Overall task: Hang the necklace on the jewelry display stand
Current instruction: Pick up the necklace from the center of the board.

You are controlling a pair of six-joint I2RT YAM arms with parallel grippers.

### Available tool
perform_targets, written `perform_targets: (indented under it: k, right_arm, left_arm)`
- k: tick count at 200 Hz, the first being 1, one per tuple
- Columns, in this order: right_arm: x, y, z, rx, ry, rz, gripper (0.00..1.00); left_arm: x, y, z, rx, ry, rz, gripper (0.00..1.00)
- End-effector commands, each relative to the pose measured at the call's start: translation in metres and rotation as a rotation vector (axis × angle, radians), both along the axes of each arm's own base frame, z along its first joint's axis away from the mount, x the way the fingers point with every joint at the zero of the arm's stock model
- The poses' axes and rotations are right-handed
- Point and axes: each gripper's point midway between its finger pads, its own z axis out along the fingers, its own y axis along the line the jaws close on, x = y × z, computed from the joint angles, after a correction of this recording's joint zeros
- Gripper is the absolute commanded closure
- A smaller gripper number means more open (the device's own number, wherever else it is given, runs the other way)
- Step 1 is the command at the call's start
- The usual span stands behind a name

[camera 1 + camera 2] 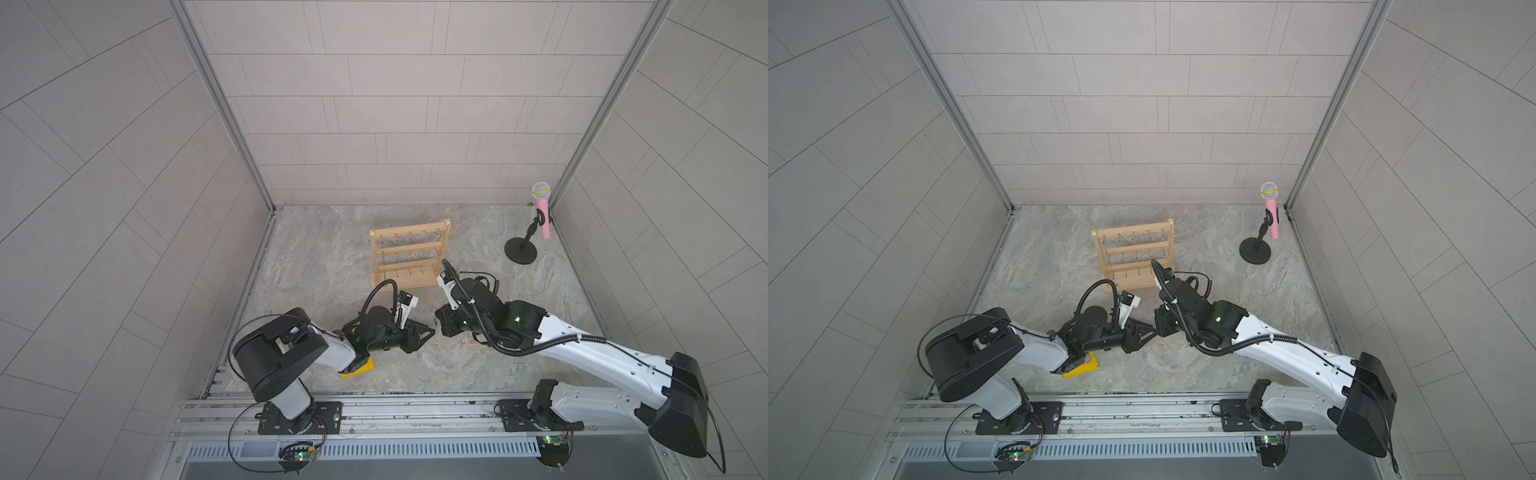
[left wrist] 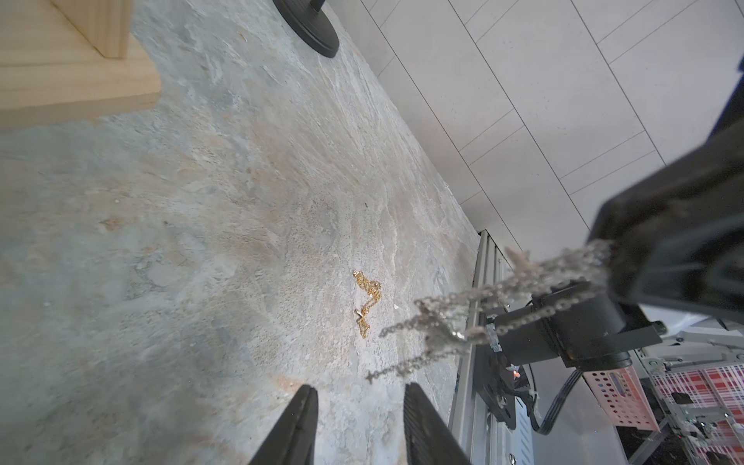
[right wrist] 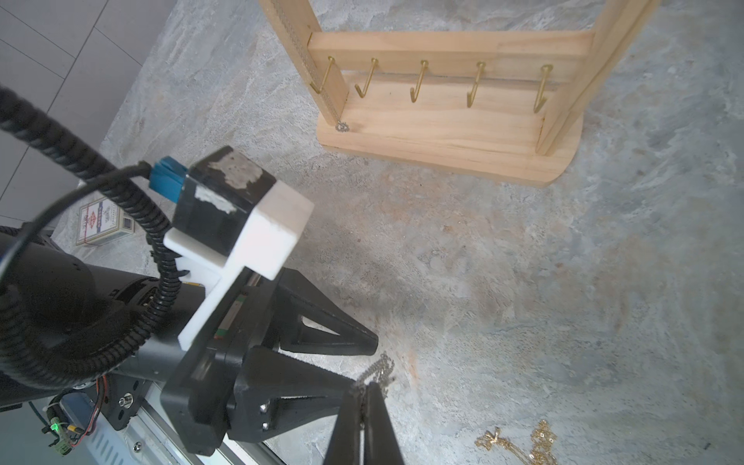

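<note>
Jaws of the right gripper [image 3: 364,396] pinch the silver necklace [image 2: 483,298] in the air near the jewelry display stand [image 3: 443,125]; the left gripper [image 2: 358,406] gapes partway, empty. Picked up, not yet hung; a thin chain [image 3: 342,126] perhaps already hangs there.
</note>
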Motion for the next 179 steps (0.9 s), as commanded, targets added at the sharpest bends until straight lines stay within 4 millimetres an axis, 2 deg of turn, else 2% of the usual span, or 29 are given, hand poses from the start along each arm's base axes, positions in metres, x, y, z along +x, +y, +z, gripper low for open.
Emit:
perform_targets:
  k: [1,26,179]
  right_arm:
    - [0.0,-0.004,0.008,0.016,-0.019,-0.021,0.98]
    - [-0.001,-0.001,0.01,0.027,-0.017,-0.011,0.98]
    - [-0.001,0.024,0.015,0.098,0.006,0.036,0.98]
  left_arm:
    - [0.006,0.009,0.007,0.061,-0.071,0.042,0.62]
    - [0.011,0.017,0.009,0.135,-0.112,0.06,0.62]
    - [0.014,0.005,0.027,0.121,-0.158,0.047,0.62]
